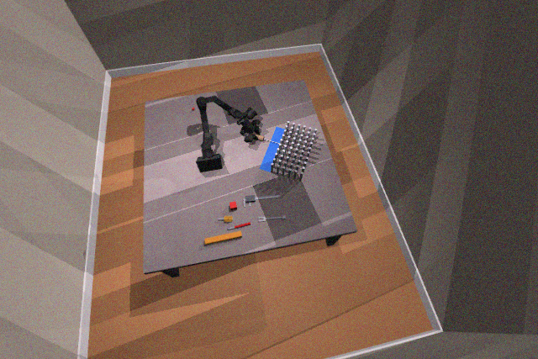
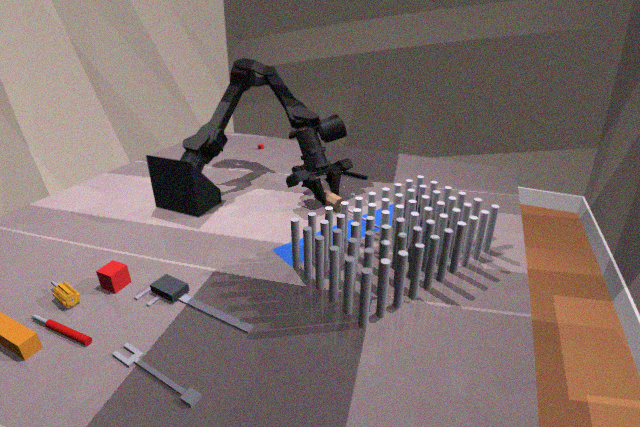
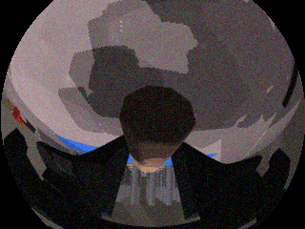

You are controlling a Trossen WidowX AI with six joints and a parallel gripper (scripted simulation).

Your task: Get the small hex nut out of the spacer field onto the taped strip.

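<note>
My gripper [image 1: 256, 136] [image 2: 328, 196] [image 3: 151, 139] is shut on the wooden handle [image 1: 261, 138] [image 2: 333, 200] [image 3: 157, 114] of a tool. The tool's thin pale shaft [image 1: 271, 141] reaches over the blue taped strip [image 1: 267, 160] [image 2: 285, 253] [image 3: 73, 144] to the near edge of the spacer field. The grey metal spacers [image 2: 383, 288] [image 3: 152, 188] stand upright in rows beyond the strip. The gripper is in front of the strip, above the table. The shaft's tip is too small to make out among the spacers. I cannot make out the hex nut in any view.
Away from the field lie a grey block-headed tool [image 1: 250, 198] [image 2: 169, 288], a forked tool [image 1: 274, 218] [image 2: 159, 374], a red cube [image 1: 233, 206] [image 2: 113, 277], a yellow piece [image 1: 228, 219] [image 2: 66, 295], a red-handled tool [image 1: 242, 225] [image 2: 68, 332] and an orange bar [image 1: 223, 238] [image 2: 18, 337].
</note>
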